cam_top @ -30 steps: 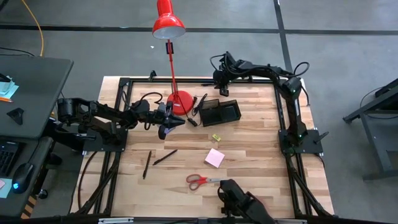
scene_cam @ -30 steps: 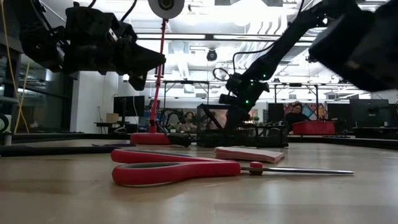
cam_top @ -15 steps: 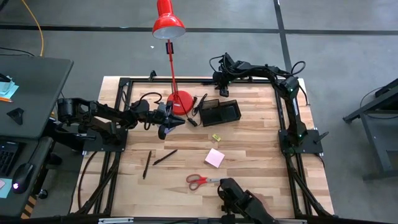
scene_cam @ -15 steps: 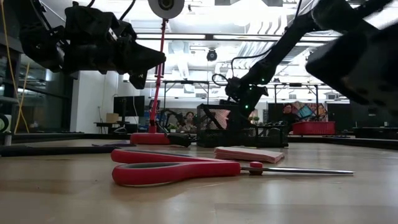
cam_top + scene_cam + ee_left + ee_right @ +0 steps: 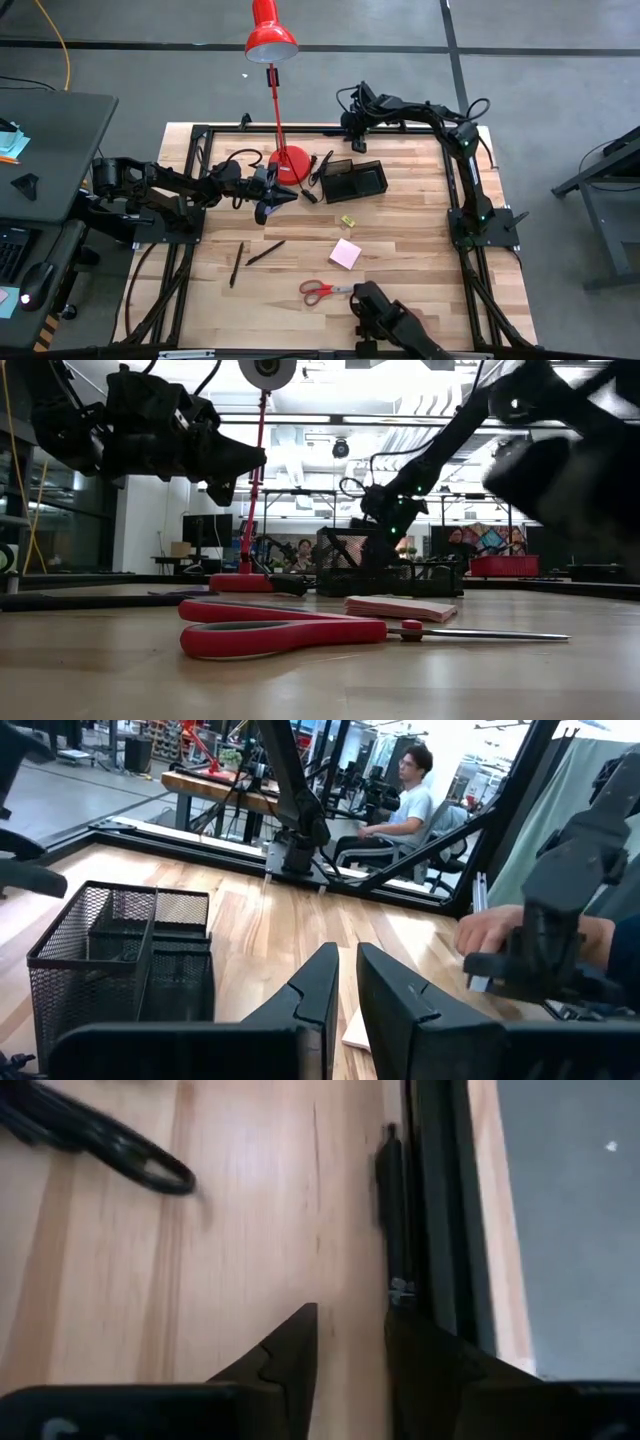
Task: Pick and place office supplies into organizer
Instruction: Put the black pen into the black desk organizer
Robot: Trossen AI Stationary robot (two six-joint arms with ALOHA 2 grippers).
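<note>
The black mesh organizer [image 5: 355, 180] stands at the table's far middle, with a dark looped cable at its left end. Two pens [image 5: 236, 265] [image 5: 266, 252], red-handled scissors [image 5: 320, 291], a pink pad [image 5: 346, 253] and a tiny yellow piece [image 5: 347, 221] lie flat on the wood. My left gripper [image 5: 282, 195] hovers nearly shut and level beside the red lamp's base, empty. My right gripper [image 5: 352, 1325] points down at the far edge behind the organizer, slightly open and empty. A thin dark pen [image 5: 392, 1210] lies there along the black rail.
The red desk lamp [image 5: 288, 160] stands left of the organizer, its stem reaching past the far edge. Black frame rails [image 5: 452, 180] border the table. A looped cable [image 5: 120, 1145] lies near the right gripper. A person's hand [image 5: 490, 932] holds a dark device [image 5: 385, 315] at the near edge.
The dark device at the table's near edge has shifted a little; both grippers stay about where they were.
</note>
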